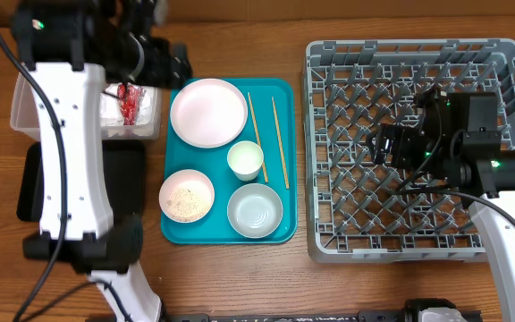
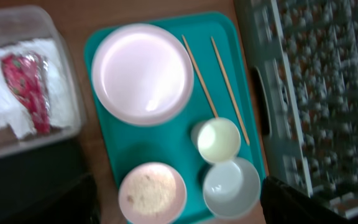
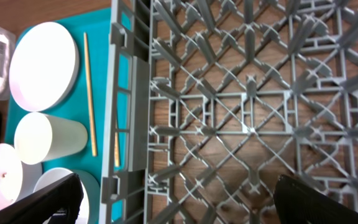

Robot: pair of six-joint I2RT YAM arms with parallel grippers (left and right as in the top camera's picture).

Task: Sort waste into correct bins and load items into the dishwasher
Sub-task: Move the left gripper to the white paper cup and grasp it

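In the clear tub (image 1: 23, 114) lie the white napkin (image 2: 5, 109) and the red scrap (image 1: 130, 98). My left gripper (image 1: 175, 67) hangs open and empty beside that tub, above the teal tray (image 1: 284, 89). The tray carries a large plate (image 1: 208, 112), a small plate (image 1: 186, 197) with rice-like crumbs (image 2: 149, 193), a cup (image 1: 245, 160), a bowl (image 1: 255, 210) and two chopsticks (image 1: 280, 143). Over the grey dish rack (image 1: 409, 224), my right gripper (image 1: 384, 146) stands wide open with nothing in it.
The black tray (image 1: 34, 183) lies in front of the clear tub, partly under the left arm. The rack's left wall (image 3: 129, 93) stands close to the teal tray's right edge. Bare wood table shows along the front.
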